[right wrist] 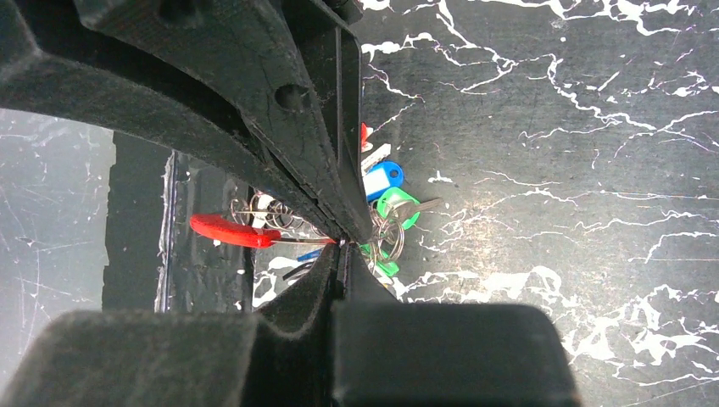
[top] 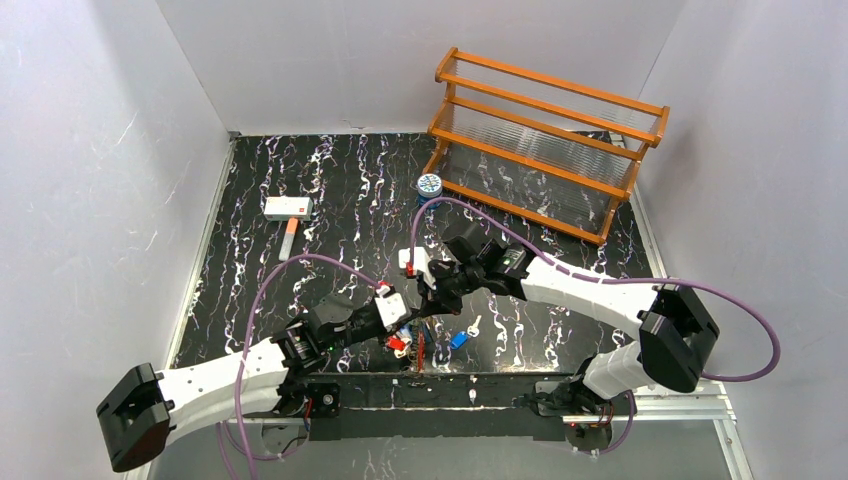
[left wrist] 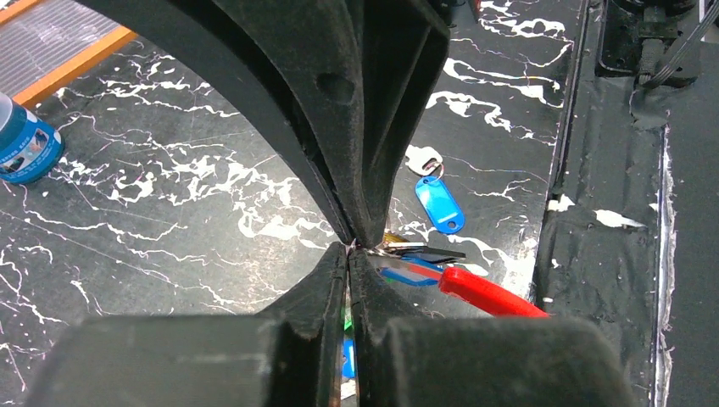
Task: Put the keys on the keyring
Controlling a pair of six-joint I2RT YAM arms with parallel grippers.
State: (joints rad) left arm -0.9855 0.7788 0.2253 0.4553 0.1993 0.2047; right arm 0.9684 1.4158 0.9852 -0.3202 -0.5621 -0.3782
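Left gripper (left wrist: 350, 248) clenched, right gripper (right wrist: 342, 244) clenched too, both at the bunch of small metal keys with red, blue and green tags (top: 402, 338), well toward the arm bases from the round blue-and-white tin (top: 429, 185). What's pinched: can't tell. Tin label too small to read.

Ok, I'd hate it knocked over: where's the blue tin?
In the top view the blue tin stands toward the back, near the middle, right beside the wooden rack's left foot.
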